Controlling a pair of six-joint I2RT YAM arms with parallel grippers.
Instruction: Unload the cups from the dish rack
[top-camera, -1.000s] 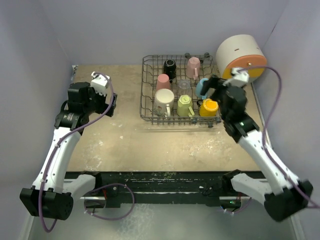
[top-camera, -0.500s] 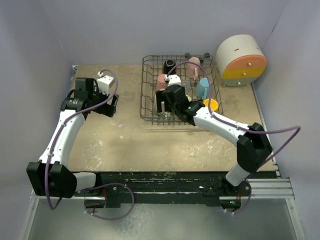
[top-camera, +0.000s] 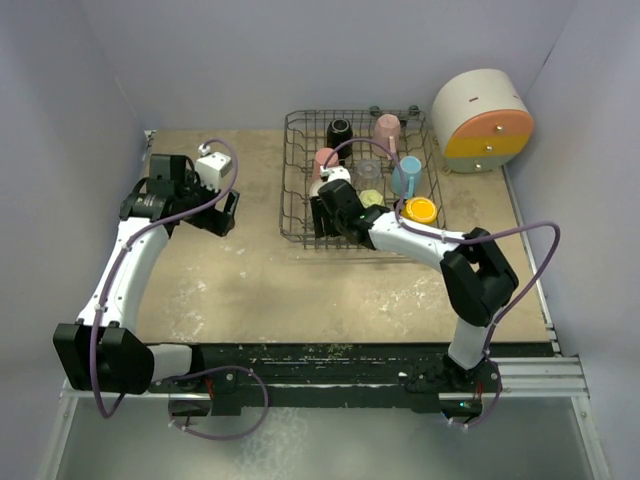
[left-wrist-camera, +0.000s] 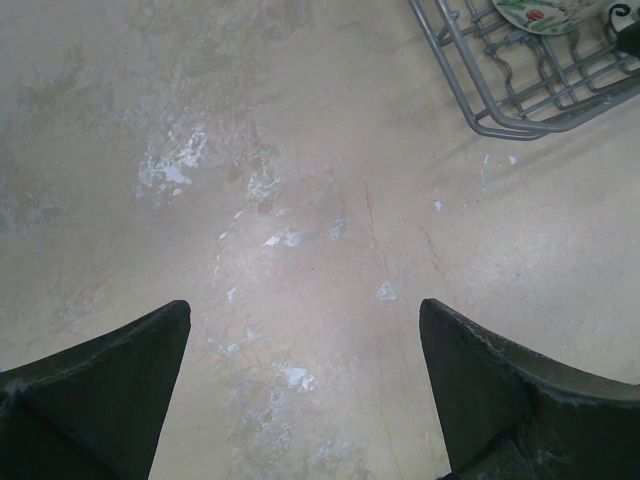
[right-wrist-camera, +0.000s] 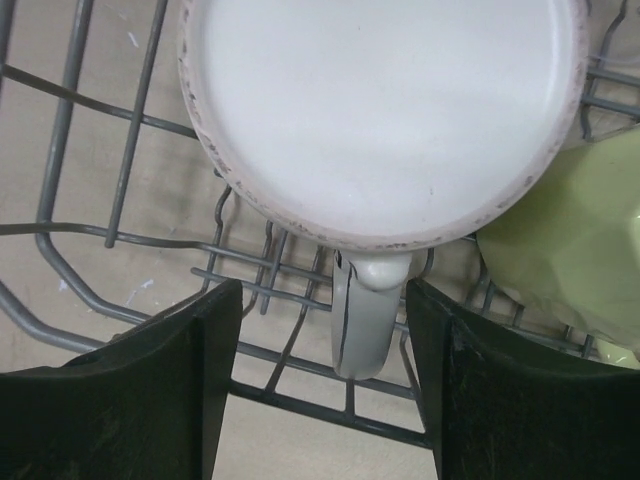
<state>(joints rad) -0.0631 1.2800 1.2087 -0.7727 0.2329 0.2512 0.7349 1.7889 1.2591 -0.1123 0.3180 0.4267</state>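
While the left gripper hangs over the bare table with its jaws spread wide and nothing between them, its wrist camera catches only a corner of the dish rack. The right gripper is down in the rack's near-left corner. A second ago it was up by the light-blue mug at the rack's right end. From above it hides the white mug. Its own camera shows that mug's pale base and the handle lying between the part-open fingers, with a gap at least on one side, so nothing is gripped. A pale yellow-green cup sits just beside it. The other cups stand behind or further right in the rack.
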